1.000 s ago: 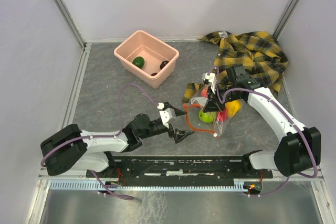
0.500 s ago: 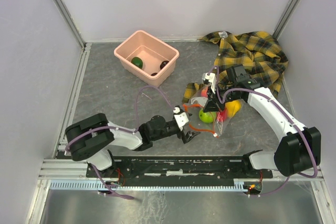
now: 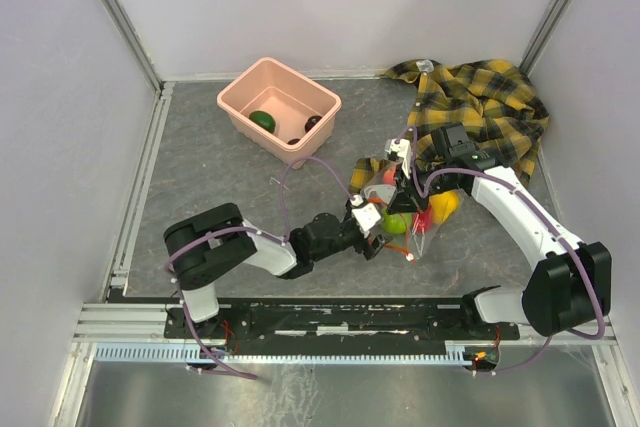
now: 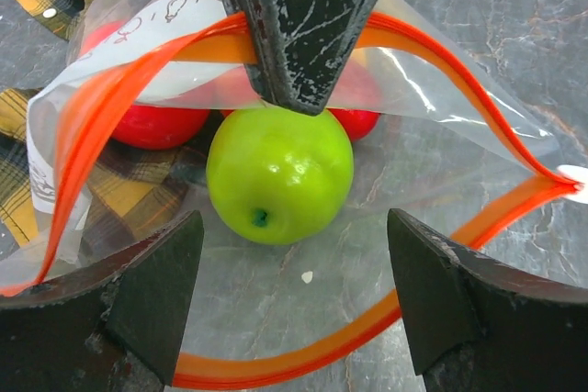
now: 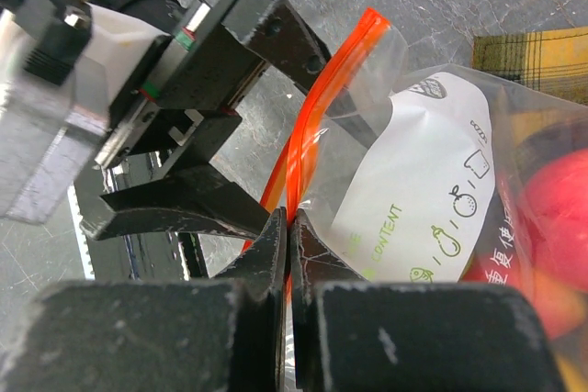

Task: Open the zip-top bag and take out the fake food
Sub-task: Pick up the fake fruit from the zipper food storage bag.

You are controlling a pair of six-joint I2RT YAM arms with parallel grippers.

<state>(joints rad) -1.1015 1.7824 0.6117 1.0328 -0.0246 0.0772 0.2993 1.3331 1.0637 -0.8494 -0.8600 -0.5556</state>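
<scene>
The zip-top bag [image 3: 418, 229] lies right of centre with its mouth facing left. My right gripper [image 5: 289, 222] is shut on the upper orange-red zip strip [image 5: 322, 107] and holds it lifted, so the mouth gapes. My left gripper [image 4: 294, 254] stands open just at that mouth, over the lower zip strip [image 4: 303, 348], with nothing between its fingers. Fake food lies inside: a light green apple [image 4: 279, 174] just ahead of the left fingers, red fruits [image 4: 156, 126] behind it, and a yellow-orange one [image 3: 445, 203] deeper in. The right gripper's fingers [image 4: 303, 25] hang over the apple.
A pink tub [image 3: 233, 102] stands at the back left with a dark green fruit [image 3: 263, 119] and a brown one [image 3: 312, 124] in it. A yellow-and-black plaid shirt [image 3: 480, 107] is heaped at the back right, partly under the bag.
My left arm has swung right across the table, bringing its open gripper from the middle up to the bag's mouth. The right gripper has kept its hold without moving.
</scene>
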